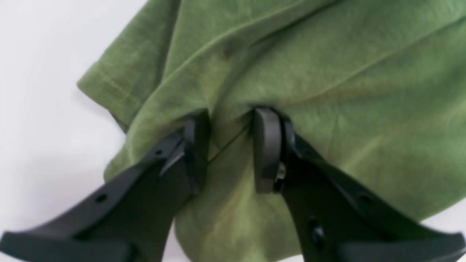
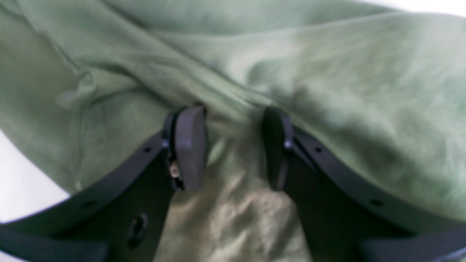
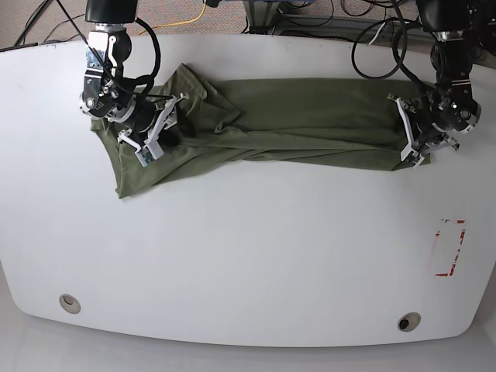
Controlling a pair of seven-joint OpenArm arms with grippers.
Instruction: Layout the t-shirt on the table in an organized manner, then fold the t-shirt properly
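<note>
The olive-green t-shirt (image 3: 294, 128) lies stretched in a long wrinkled band across the far half of the white table (image 3: 248, 256). My left gripper (image 3: 409, 143) is at the band's right end. In the left wrist view, the left gripper (image 1: 231, 145) is shut on a bunched fold of the t-shirt (image 1: 327, 72), with creases running into its pads. My right gripper (image 3: 155, 132) is at the band's left end, above a hanging flap. In the blurred right wrist view, the right gripper (image 2: 235, 145) straddles a ridge of the t-shirt (image 2: 327, 72); I cannot tell whether it pinches.
A small red-marked rectangle (image 3: 449, 248) sits near the table's right edge. Two round metal grommets (image 3: 70, 302) (image 3: 408, 321) are set near the front edge. Cables (image 3: 372, 31) run along the floor behind the table.
</note>
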